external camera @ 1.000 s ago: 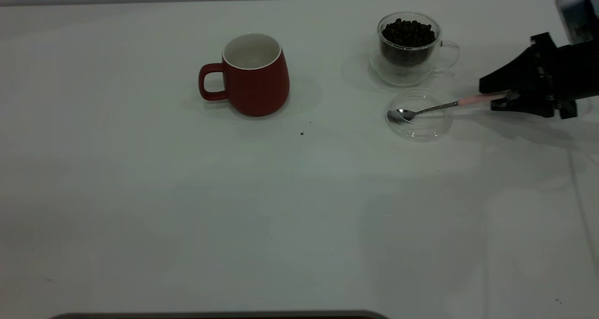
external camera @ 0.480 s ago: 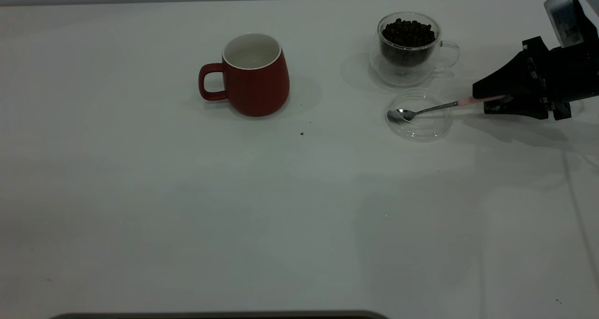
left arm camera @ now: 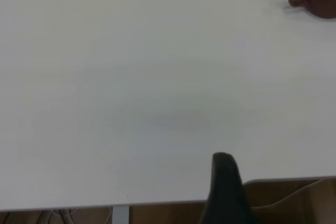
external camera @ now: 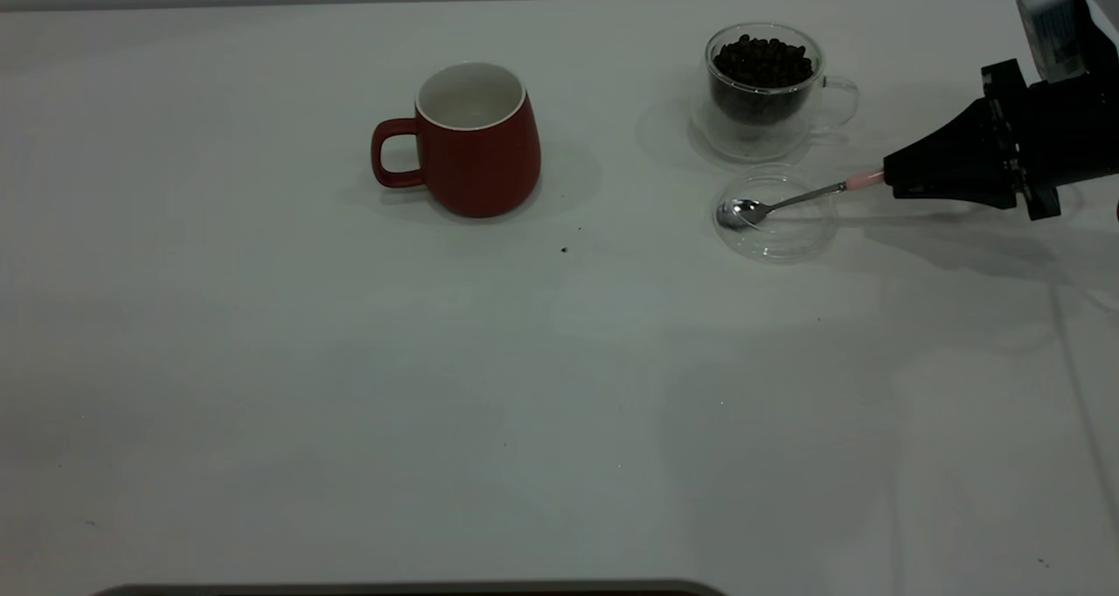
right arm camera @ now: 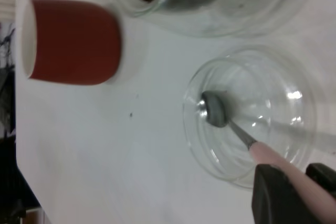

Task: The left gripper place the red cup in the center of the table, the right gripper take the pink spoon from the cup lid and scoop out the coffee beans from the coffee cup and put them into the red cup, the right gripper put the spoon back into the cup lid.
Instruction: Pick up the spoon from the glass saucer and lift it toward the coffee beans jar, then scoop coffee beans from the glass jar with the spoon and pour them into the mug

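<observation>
One coffee cup (external camera: 763, 89) holds coffee beans (external camera: 762, 58); red cup (external camera: 475, 139) empty

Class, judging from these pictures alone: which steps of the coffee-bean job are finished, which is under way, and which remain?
Done: the red cup stands mid-table, empty. Under way: the right end effector grips the pink spoon by its handle, bowl over the cup lid. Left: scooping coffee beans from the coffee cup and returning the spoon.
</observation>
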